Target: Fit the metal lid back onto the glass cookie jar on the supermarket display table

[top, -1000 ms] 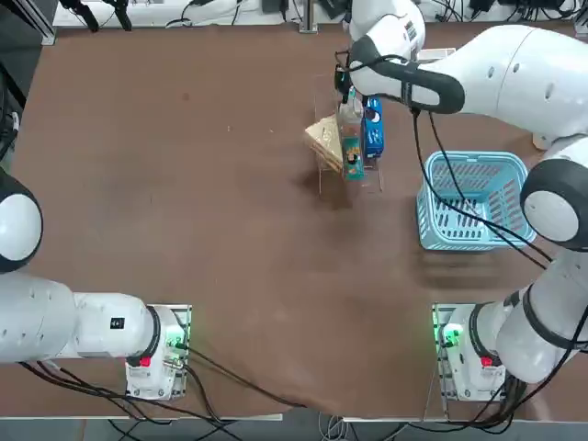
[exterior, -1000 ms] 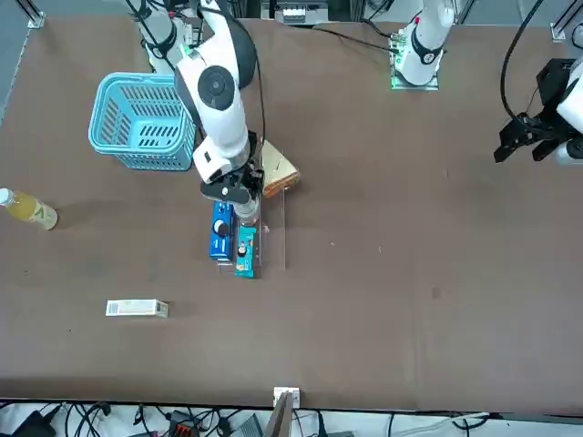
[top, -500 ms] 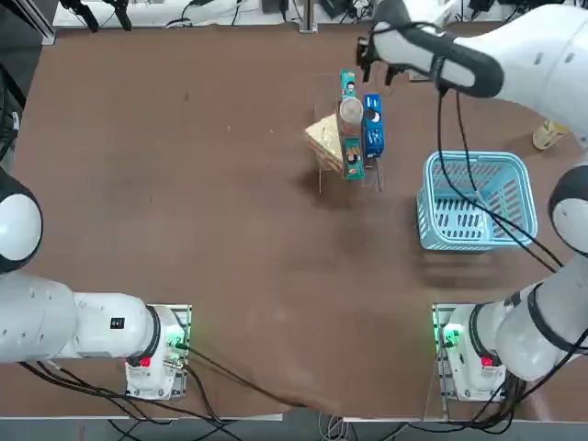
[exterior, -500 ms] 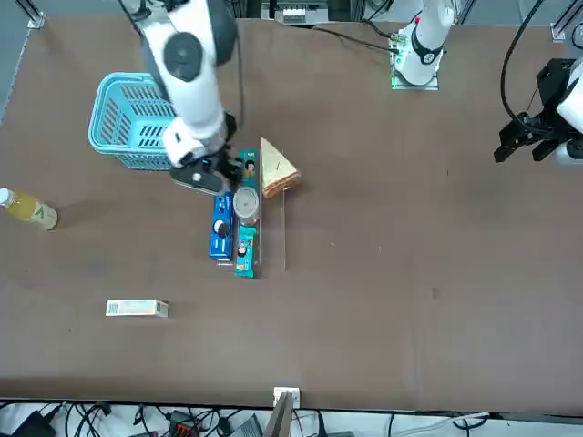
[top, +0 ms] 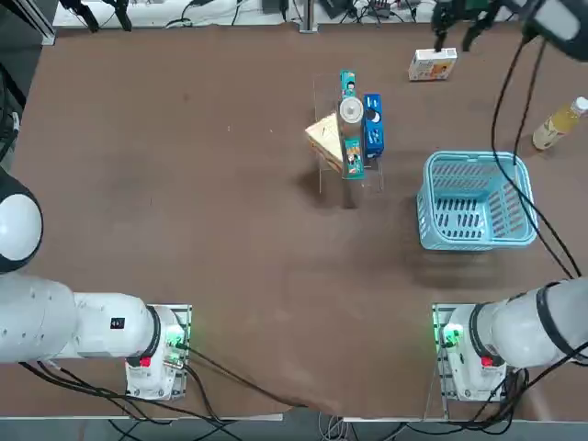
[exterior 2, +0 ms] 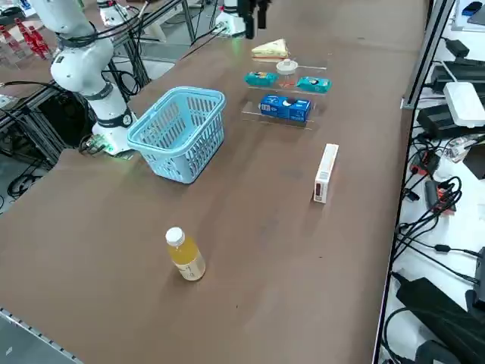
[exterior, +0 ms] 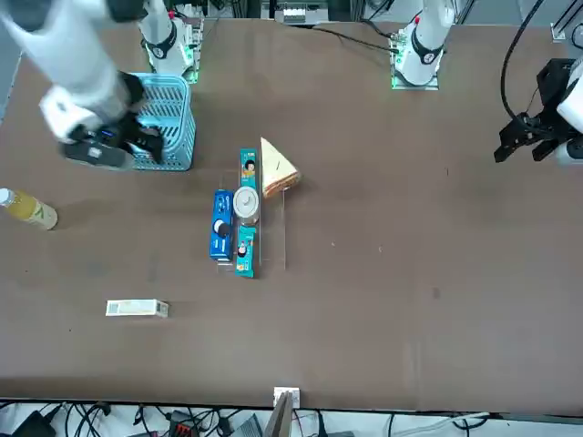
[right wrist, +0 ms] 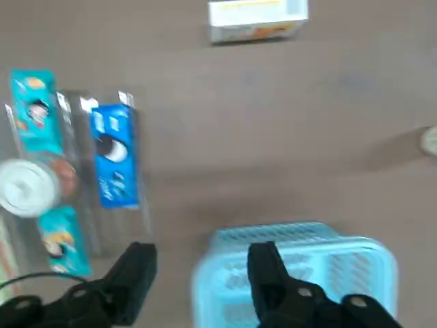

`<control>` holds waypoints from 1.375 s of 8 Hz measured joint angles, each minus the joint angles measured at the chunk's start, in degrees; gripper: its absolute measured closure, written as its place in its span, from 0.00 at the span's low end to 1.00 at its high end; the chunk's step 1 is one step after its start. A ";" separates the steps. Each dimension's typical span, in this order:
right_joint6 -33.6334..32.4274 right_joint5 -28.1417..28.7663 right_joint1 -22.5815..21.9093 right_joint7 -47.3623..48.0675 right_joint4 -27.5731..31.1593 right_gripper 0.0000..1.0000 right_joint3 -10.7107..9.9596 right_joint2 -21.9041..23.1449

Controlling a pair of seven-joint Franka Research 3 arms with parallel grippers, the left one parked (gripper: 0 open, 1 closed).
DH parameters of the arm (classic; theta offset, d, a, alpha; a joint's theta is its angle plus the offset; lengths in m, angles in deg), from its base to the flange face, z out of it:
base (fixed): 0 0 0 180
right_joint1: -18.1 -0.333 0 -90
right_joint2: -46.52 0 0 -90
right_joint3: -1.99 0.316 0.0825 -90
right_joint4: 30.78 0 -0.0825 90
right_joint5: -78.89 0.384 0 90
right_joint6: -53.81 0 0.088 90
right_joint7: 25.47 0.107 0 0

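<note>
The metal lid (top: 350, 110) lies flat on top of the glass cookie jar (exterior 2: 287, 74), which stands in the clear rack on the supermarket display table (top: 184, 230). The lid also shows as a pale disc in the front view (exterior: 246, 202) and the wrist view (right wrist: 26, 188). From above, the lid hides most of the jar. My right gripper (top: 457, 32) is raised well clear of the jar, off to the basket's side (exterior: 137, 146). In the wrist view the gripper (right wrist: 198, 273) is open, with nothing between its fingers.
The acrylic rack (top: 349, 179) also holds a blue packet (top: 372, 129), teal packets (top: 352, 158) and a sandwich wedge (top: 323, 138). A blue basket (top: 478, 202) stands to the right. A white-and-orange box (top: 433, 64) and a juice bottle (top: 555, 126) lie at the far right.
My right gripper has let go of the lid, which stays on the jar. The gripper has lifted and swung away to the right, toward the basket, with its fingers opening.
</note>
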 joint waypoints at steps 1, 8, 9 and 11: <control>-4.07 0.09 2.78 -5.51 -1.40 0.09 -0.57 1.43; -10.76 2.43 4.60 -14.79 -1.48 0.01 -5.55 11.56; -9.91 2.43 4.56 -14.79 -1.61 0.01 -5.27 10.74; -8.90 2.43 4.57 -14.81 -3.50 0.01 -5.20 7.83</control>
